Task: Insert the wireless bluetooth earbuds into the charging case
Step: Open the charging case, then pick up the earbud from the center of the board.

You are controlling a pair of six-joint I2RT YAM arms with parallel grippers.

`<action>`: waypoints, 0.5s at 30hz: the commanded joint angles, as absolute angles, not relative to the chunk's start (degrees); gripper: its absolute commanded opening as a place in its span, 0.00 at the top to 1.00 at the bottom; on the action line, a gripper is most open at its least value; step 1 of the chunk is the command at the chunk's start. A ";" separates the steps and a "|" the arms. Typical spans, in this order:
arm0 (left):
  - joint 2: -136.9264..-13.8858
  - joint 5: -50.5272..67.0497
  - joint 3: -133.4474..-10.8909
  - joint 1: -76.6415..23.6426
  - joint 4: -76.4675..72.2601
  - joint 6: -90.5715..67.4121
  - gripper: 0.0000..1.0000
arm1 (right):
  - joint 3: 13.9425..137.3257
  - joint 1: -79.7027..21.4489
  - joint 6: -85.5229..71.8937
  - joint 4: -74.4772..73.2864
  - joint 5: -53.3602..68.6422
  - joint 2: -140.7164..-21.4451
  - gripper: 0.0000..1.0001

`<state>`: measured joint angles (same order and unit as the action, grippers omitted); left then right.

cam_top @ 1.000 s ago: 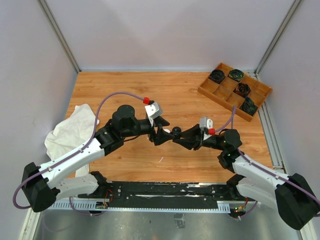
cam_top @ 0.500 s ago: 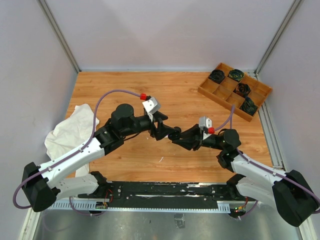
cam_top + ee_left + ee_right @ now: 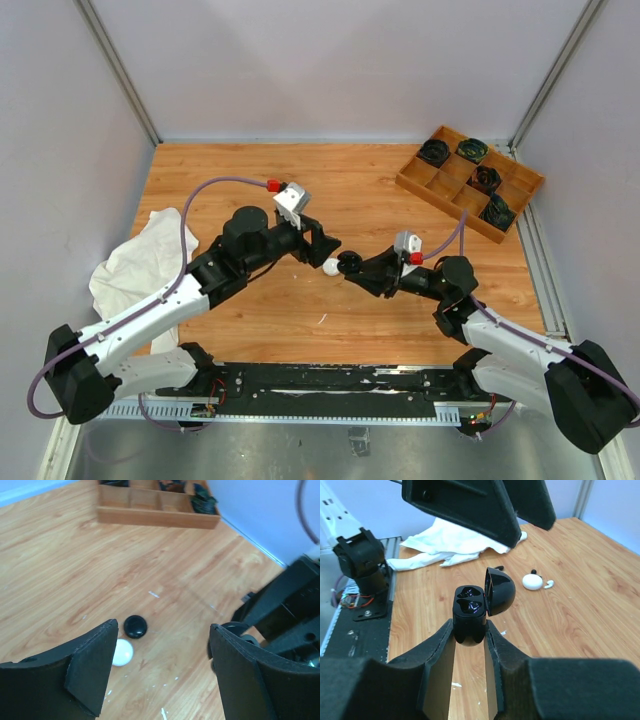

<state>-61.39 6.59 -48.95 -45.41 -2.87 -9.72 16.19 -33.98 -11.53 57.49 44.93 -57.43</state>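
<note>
Right pincer [image 3: 470, 634] gripping open-lidded charging case [image 3: 469, 611], left pincer [image 3: 162, 642] — jaws apart

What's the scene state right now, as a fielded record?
left claw: open, empty, above wooden table
right claw: shut on glossy black plastic charging case
case lid: hinged open
on table: round white plastic puck, small white stemmed earbud beside it
back right: compartmented wooden tray
left edge: crumpled white cloth

The left gripper [image 3: 326, 246] pulls back slightly off the black charging case [image 3: 350, 263], jaws widening, uncovering a white puck [image 3: 331, 266].
</note>
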 commanded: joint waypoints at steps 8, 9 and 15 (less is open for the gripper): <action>-63.29 -11.94 -47.60 -34.27 7.34 -19.31 0.22 | 14.26 -33.90 -4.55 51.79 34.13 -56.00 0.99; -63.91 -12.78 -47.63 -33.04 8.70 -19.55 0.22 | 14.42 -33.89 -4.10 51.24 33.57 -56.23 0.99; -67.87 -12.88 -48.37 -25.38 16.00 -20.33 0.24 | 14.83 -33.86 -3.16 49.91 32.59 -56.74 0.99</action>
